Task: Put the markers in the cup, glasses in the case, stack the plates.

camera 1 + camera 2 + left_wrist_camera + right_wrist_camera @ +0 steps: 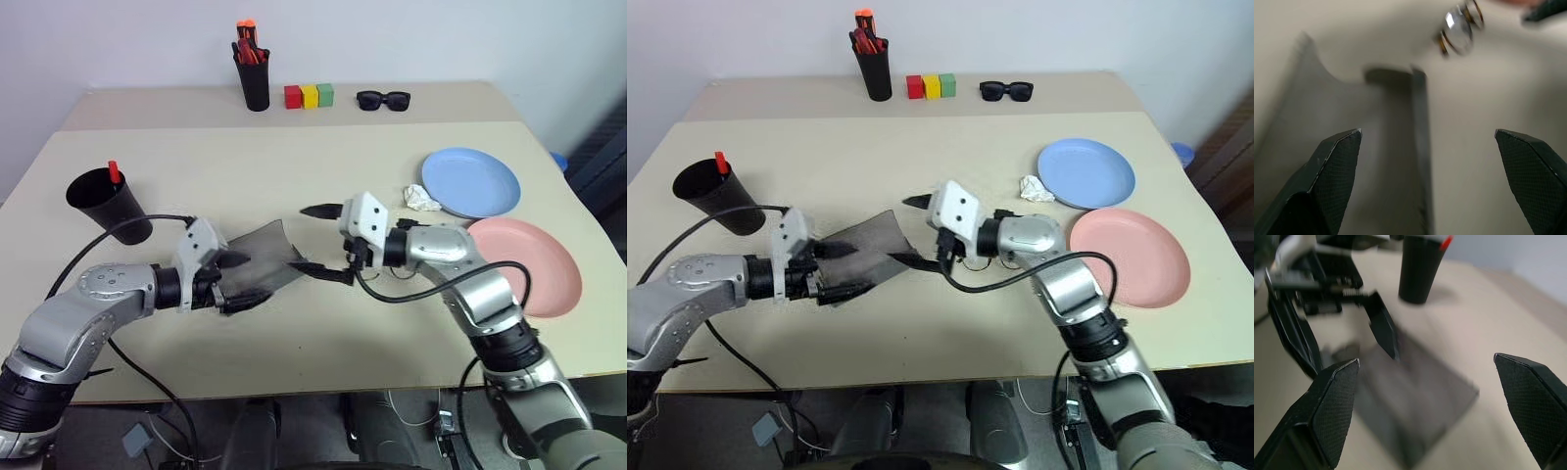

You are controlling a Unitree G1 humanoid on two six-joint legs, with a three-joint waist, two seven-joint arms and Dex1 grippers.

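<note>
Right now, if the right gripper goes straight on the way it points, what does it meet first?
Probably the open grey case, lying just ahead of the open right gripper. The left gripper sits right behind it, and the black cup farther off. Depth is unclear.

I see a pale beige table (pixel 294 333) under a plain white wall (pixel 118 44). The cup (pixel 110 204) is matte black, with a red marker (pixel 114 171) poking out of it. The open case (pixel 260 257) reads as dark, smoky grey. One plate (pixel 472 182) is light blue, the other plate (pixel 529 262) salmon pink, with a crumpled white scrap (pixel 423 199) beside the blue one. At the back, a black pen holder (pixel 256 80) carries orange-red pens (pixel 247 44), next to red, yellow and green blocks (pixel 310 95) and black sunglasses (pixel 383 100). My gripper fingers (pixel 1334 166) are black with a fine crosshatch texture
</note>
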